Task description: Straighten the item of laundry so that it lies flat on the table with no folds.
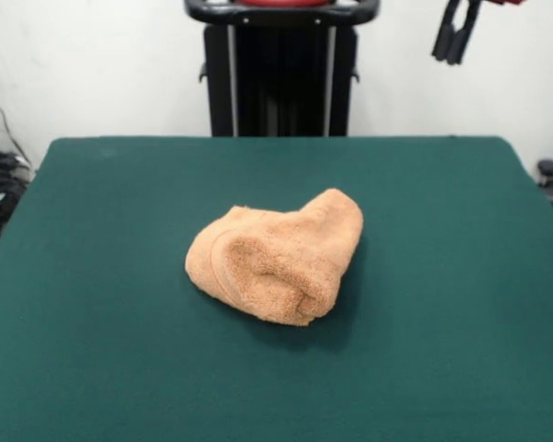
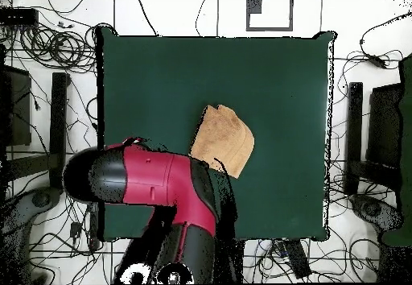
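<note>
The item of laundry (image 1: 276, 258) is a peach terry towel, crumpled and folded over itself into a rounded heap near the middle of the table (image 1: 92, 276). In the overhead view the towel (image 2: 224, 141) lies just below the centre of the table (image 2: 282, 72). My gripper (image 1: 454, 41) hangs black at the top right of the front view, high above the table's far edge and well away from the towel, holding nothing. In the overhead view the red and black arm (image 2: 153, 185) covers the table's lower left and hides the gripper.
The robot's black pedestal (image 1: 281, 74) stands behind the table's far edge. Cables (image 2: 48, 48) and black stands (image 2: 354, 137) lie on the floor around the table. Bare green felt surrounds the towel on every side.
</note>
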`<state>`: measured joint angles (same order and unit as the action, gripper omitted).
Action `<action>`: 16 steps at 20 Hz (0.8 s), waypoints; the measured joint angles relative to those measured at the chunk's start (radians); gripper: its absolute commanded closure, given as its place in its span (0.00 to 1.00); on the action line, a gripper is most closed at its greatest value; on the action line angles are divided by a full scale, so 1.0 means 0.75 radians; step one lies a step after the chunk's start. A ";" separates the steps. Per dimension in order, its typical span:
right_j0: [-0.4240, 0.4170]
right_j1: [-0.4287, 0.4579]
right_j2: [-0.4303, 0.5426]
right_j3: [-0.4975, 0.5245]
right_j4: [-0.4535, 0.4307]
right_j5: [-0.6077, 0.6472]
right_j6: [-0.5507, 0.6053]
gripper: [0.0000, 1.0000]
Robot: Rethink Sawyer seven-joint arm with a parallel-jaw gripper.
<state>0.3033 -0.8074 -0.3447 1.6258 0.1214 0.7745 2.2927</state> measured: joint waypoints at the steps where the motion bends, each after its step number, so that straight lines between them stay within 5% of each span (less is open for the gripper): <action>1: 0.003 0.004 -0.004 0.000 0.014 0.000 0.014 1.00; 16: 0.015 0.082 -0.033 0.013 0.194 -0.019 0.106 1.00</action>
<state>0.3146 -0.7457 -0.3697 1.6358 0.2666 0.7604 2.3721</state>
